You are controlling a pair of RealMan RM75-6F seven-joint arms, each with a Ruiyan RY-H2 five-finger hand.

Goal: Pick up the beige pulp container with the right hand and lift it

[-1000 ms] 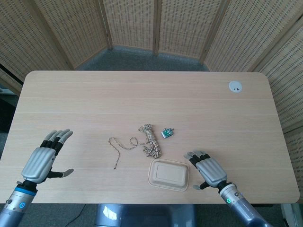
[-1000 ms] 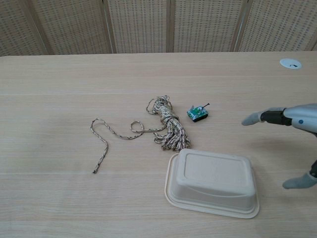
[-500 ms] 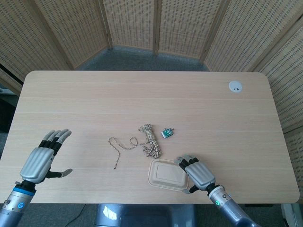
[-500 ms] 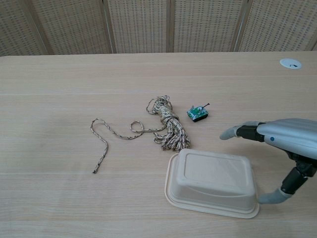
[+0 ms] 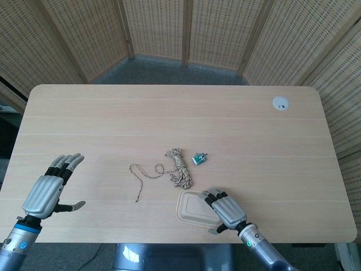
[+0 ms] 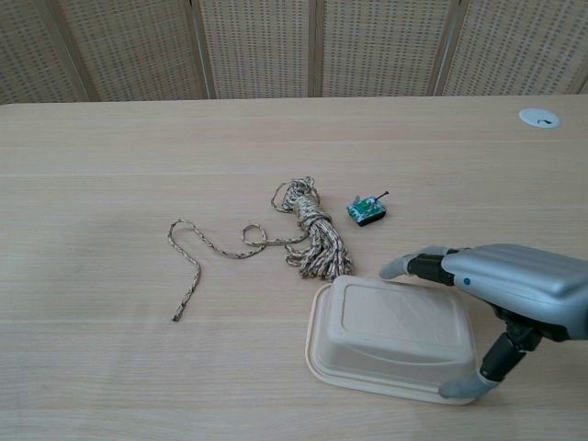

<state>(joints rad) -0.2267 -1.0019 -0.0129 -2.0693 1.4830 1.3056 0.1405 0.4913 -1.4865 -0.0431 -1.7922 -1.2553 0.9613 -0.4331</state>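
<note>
Beige moulded pulp is what you are after: the pulp container (image 6: 393,338) lies upside down near the front edge of the wooden table (image 5: 169,118), just in front of the coiled rope (image 6: 312,237), with the small green toy tank (image 6: 367,210) a little beyond it. Your right hand (image 6: 501,294) is over the container's right end, fingers spread; the fingertips (image 6: 397,267) reach across the far rim while the thumb (image 6: 467,387) sits at the near right corner by the flange. Nothing is clamped yet, as far as the chest view shows.

For a clean grasp, you likely want the thumb under or against the flared lip and the fingers pressing down the far wall, so the shell is pinched across its short side rather than at one corner. Pulp flexes, so close gently and evenly; too hard a squeeze may buckle the wall. Holding it this far off centre, expect the left end to droop, so lift straight and slowly. Mind the rope touching or nearly touching the far left corner; it could drag along.

Your left hand (image 5: 49,189) hovers spread and empty, well apart at the table's left.
</note>
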